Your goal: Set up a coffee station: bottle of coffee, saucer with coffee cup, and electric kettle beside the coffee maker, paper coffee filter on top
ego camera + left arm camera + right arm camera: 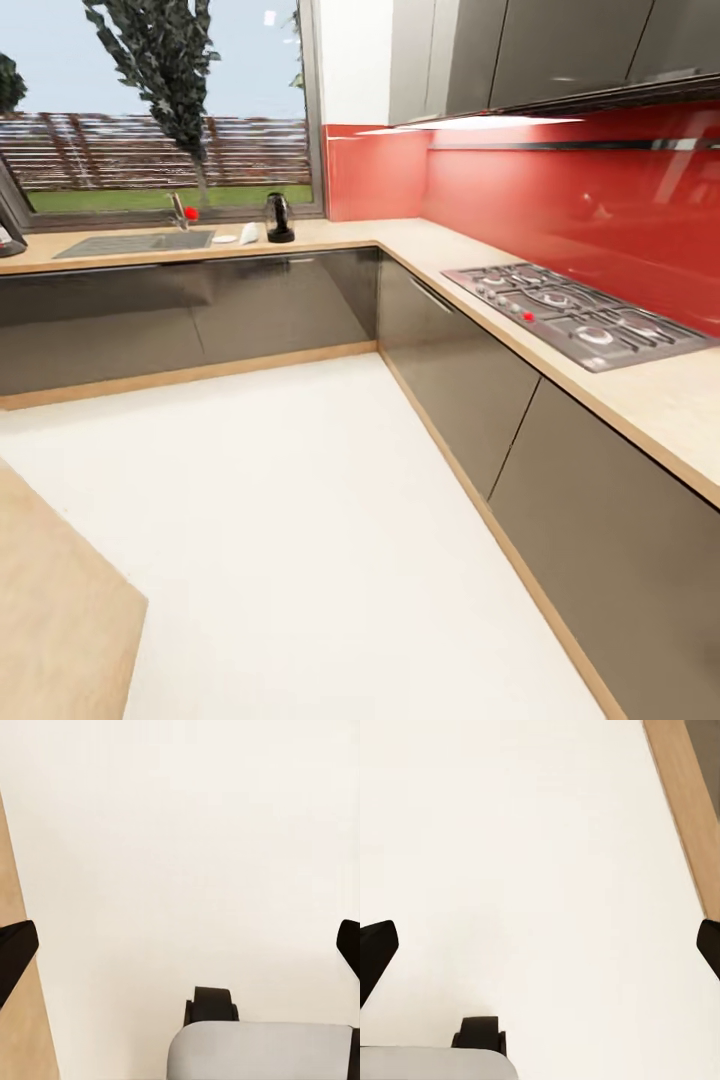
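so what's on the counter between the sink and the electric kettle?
Head view: a small white saucer and a white paper coffee filter lie between the sink and the electric kettle.

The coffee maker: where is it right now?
In the head view the coffee maker stands on the far countertop under the window, left of the sink, at the left edge of the view.

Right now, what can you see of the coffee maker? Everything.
The coffee maker is far off in the head view: a small, black and grey shape, cut off by the left edge of the view. It stands on the countertop under the window, left of the sink. Finer parts are too small to tell.
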Tool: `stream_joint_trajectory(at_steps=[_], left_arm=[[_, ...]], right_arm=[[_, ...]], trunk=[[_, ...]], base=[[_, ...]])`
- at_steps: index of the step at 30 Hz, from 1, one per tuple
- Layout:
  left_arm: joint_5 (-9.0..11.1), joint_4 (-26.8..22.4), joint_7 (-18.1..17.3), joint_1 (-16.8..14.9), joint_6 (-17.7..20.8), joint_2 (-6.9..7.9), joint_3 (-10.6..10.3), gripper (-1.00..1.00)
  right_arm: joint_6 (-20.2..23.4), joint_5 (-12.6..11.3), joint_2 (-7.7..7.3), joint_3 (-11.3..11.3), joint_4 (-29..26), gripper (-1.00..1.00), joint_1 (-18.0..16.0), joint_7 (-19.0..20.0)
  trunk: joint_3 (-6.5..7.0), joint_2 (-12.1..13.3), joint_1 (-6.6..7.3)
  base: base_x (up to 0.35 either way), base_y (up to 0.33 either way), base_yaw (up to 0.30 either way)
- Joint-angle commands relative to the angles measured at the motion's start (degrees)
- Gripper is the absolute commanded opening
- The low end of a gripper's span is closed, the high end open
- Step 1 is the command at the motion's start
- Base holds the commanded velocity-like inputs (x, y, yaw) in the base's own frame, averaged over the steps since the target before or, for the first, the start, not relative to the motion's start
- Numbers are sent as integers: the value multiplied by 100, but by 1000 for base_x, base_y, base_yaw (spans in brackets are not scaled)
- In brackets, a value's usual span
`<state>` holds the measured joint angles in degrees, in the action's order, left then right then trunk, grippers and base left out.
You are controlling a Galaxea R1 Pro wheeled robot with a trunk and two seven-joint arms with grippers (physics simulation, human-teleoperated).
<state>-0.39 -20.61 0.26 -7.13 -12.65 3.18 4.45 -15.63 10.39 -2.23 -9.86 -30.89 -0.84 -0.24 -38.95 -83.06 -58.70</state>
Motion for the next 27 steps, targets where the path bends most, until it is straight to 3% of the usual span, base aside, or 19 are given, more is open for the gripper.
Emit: stream_joint_trajectory(at_steps=[1, 13, 27], left_arm=[[-5, 5, 3, -4, -20, -2, 12, 100], [-5, 5, 5, -3, -24, 2, 12, 100], [-10, 5, 1, -5, -22, 2, 9, 100]], right_arm=[[-19, 60, 4, -25, 4, 100, -4, -2], [-19, 60, 4, -25, 4, 100, -4, -2], [-19, 60, 4, -25, 4, 100, -4, -2]], trunk=[[-4, -2, -3], [-4, -2, -3], [12, -2, -3]], base=[[338, 0, 1], [338, 0, 14], [338, 0, 242]])
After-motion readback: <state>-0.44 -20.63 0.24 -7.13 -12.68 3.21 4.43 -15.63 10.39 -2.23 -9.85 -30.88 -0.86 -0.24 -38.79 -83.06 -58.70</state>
